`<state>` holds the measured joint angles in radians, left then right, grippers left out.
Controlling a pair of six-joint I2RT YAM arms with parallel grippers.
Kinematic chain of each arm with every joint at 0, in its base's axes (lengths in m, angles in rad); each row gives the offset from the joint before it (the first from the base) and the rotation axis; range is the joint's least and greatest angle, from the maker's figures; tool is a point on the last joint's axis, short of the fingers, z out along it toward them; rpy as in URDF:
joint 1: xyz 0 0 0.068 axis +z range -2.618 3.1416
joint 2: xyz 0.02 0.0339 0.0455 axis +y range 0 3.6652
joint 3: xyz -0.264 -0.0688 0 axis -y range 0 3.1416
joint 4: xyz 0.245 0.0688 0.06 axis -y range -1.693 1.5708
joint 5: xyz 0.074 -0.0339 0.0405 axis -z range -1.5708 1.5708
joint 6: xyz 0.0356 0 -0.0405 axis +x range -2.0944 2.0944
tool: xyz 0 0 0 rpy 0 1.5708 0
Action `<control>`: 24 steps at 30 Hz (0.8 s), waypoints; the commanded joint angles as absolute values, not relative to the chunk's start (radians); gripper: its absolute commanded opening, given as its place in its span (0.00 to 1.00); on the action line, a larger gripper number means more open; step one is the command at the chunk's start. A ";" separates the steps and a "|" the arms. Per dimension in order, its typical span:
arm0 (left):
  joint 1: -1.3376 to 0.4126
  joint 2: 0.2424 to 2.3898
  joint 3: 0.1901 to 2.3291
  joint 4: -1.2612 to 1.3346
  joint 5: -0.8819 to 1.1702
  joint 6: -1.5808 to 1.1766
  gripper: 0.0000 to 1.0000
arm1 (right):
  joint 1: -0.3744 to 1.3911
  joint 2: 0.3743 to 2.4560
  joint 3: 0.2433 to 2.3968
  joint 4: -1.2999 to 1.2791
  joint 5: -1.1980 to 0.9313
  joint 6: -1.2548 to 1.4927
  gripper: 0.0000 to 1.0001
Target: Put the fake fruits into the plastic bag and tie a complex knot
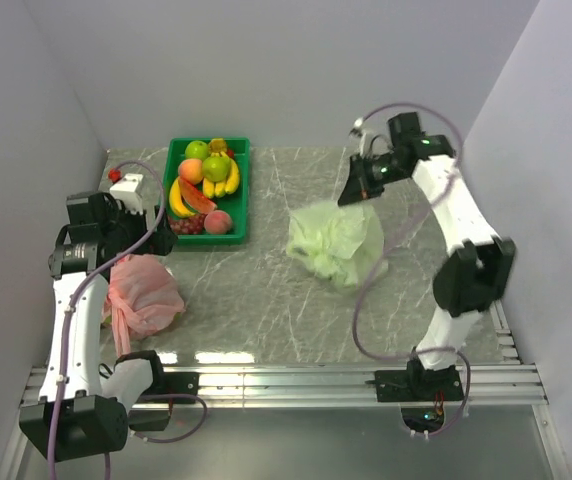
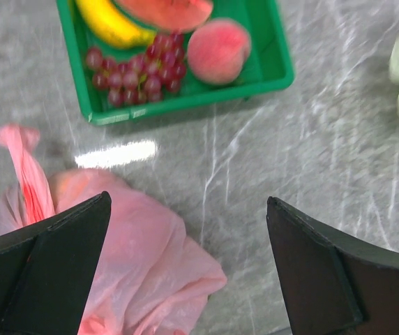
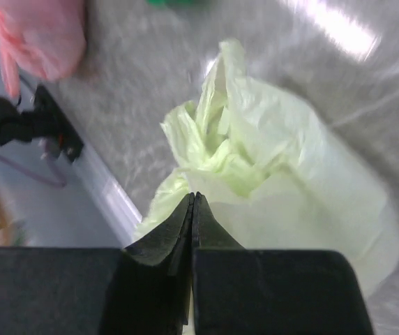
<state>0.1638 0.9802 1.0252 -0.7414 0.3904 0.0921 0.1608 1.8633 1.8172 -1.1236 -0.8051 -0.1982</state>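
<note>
Pale green plastic bag (image 1: 334, 243), limp, light and slippery, pinched at its upper edge by right gripper (image 1: 352, 194); left gripper (image 2: 187, 202) gapes empty

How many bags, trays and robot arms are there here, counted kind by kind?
Bags: 2 (pink bag, pale green bag)
Trays: 1 (green tray)
Robot arms: 2 (left arm, right arm)
Total: 5
</note>
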 commanded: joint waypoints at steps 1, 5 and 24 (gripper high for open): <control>0.164 0.963 1.097 -0.669 0.489 0.106 0.99 | 0.152 1.616 1.781 -0.844 -0.796 -0.082 0.00; 0.163 0.925 1.114 -0.586 0.604 0.110 0.99 | 0.169 1.372 1.614 -0.571 -0.785 -0.026 0.00; -0.191 0.896 0.887 -0.278 0.850 0.379 0.99 | 0.264 1.198 1.135 -0.561 -0.821 -0.198 0.00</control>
<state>-0.1013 0.8986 0.8776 -0.3534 0.8600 0.2447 0.2478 1.2293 1.0840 -0.5468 -0.7803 -0.1646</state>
